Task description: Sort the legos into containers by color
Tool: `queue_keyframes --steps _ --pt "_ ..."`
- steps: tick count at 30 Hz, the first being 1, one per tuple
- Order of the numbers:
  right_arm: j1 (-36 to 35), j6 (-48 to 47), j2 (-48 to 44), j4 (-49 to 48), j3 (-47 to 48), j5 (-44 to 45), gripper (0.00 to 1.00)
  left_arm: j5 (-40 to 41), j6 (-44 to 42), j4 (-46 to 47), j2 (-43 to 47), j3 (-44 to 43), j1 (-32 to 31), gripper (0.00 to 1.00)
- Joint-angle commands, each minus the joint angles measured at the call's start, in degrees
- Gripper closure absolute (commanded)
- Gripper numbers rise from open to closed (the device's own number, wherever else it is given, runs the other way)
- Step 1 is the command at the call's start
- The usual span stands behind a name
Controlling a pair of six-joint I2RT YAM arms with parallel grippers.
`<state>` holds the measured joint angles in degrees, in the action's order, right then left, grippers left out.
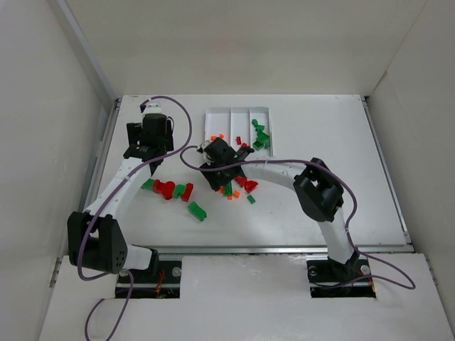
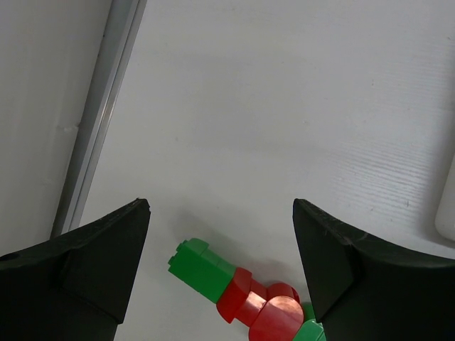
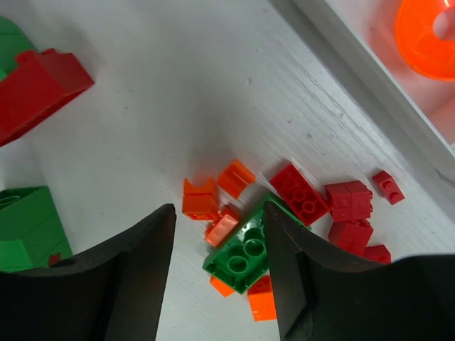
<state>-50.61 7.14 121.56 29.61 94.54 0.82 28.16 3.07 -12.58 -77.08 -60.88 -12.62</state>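
The white tray (image 1: pixel 208 119) with three narrow containers lies at the back centre; a few orange legos (image 1: pixel 217 136) sit in its left one and green legos (image 1: pixel 261 136) in its right one. My right gripper (image 3: pixel 218 213) hangs open just above a loose pile: a small orange brick (image 3: pixel 222 229) and an upturned green brick (image 3: pixel 245 252) lie between its fingers, with red bricks (image 3: pixel 298 192) beside them. My left gripper (image 2: pixel 220 206) is open over the table, nothing in it; a green brick (image 2: pixel 202 268) joined to red pieces (image 2: pixel 259 309) lies just below it.
More legos lie in a row left of centre: green (image 1: pixel 148 185), red (image 1: pixel 165 190), and a green one (image 1: pixel 197 211) nearer the front. The tray's edge (image 3: pixel 370 71) runs close behind the pile. A metal rail (image 2: pixel 99 114) borders the table's left side.
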Motion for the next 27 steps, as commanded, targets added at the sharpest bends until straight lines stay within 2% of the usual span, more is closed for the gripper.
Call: queue_keyframes --steps 1,5,9,13,18,22,24,27 --pt "0.4 -1.0 -0.2 -1.1 -0.4 -2.0 0.43 -0.2 -0.2 1.6 2.2 0.2 0.2 0.21" --pt "-0.1 -0.2 0.4 -1.8 -0.4 -3.5 0.44 -0.2 -0.2 1.6 2.2 0.2 0.2 0.21" --pt "-0.1 0.9 1.1 -2.4 0.1 -4.8 0.51 -0.2 -0.2 1.6 2.2 0.2 0.2 0.21" --pt "-0.1 0.9 2.2 -2.9 0.7 -7.3 0.59 -0.2 -0.2 1.6 2.2 0.2 0.2 0.21" --pt "-0.1 0.9 2.7 -2.9 0.7 -7.9 0.75 -0.2 -0.2 1.6 2.2 0.2 0.2 0.21" --pt "-0.1 0.9 2.0 -2.4 1.8 -7.9 0.93 -0.2 -0.2 1.6 2.2 0.2 0.2 0.21" --pt "-0.1 1.6 0.8 -2.4 4.2 -7.9 0.97 -0.2 -0.2 1.6 1.7 0.2 0.2 0.21" --pt "0.5 4.2 -1.4 -4.2 6.3 -6.5 0.97 -0.2 -0.2 1.6 1.7 0.2 0.2 0.21"
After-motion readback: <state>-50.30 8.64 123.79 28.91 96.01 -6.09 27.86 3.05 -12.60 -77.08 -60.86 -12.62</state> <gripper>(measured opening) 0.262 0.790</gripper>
